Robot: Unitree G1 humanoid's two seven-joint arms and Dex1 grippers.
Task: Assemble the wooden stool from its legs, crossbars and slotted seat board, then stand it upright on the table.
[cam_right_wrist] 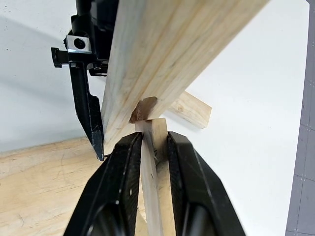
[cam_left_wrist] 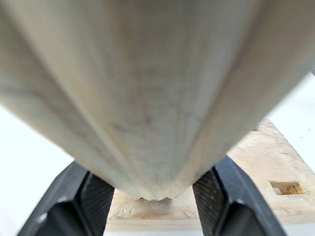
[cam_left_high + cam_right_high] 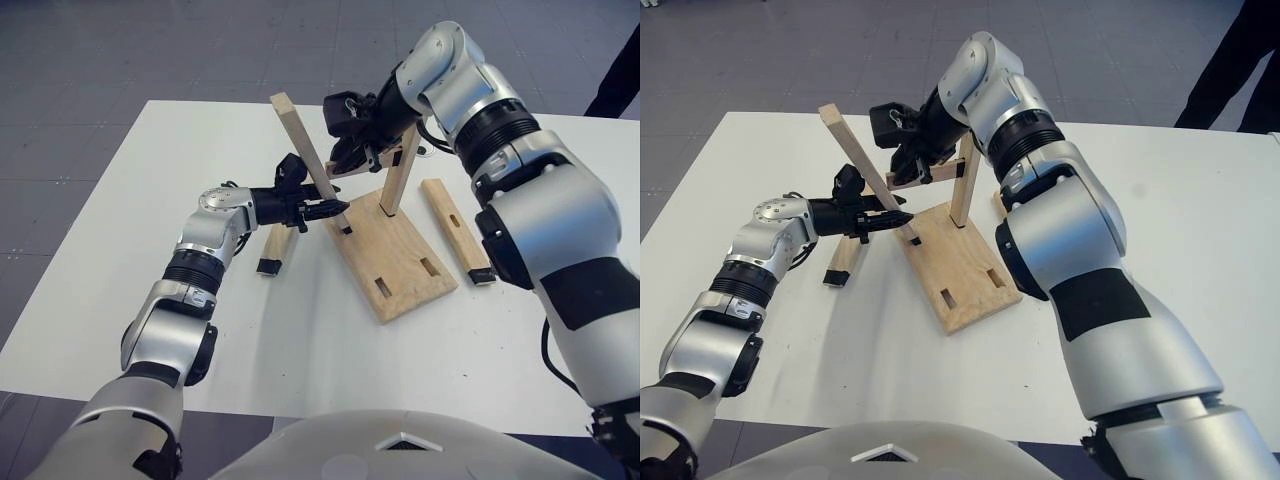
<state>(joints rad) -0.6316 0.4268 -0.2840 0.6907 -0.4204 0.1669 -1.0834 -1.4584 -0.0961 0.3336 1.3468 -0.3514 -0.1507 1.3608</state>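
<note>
White table (image 3: 120, 260) on a grey tiled floor.

- Far left: a loose leg (image 3: 272, 250) with a dark end cap lies flat, its upper part covered by the left gripper.
- Left gripper (image 3: 338, 210): fingers (image 2: 96, 201) clamped on both sides of a tilted leg (image 3: 300, 140), low on its length. The leg's foot meets the slotted seat board (image 3: 400, 265) at its far corner. The joint is hidden behind the fingertips, so I cannot tell whether it is seated.
- Right gripper (image 1: 151, 142): closed on the crossbar (image 1: 150, 182), pinching its end against a notch in the tilted leg. Most of the bar is covered by the gripper.
- An upright leg (image 3: 398, 180) stands in the board.
- The board lies flat, with two open slots at its near edge.
- Right of the board: another loose leg (image 3: 456, 230), flat on the table.
</note>
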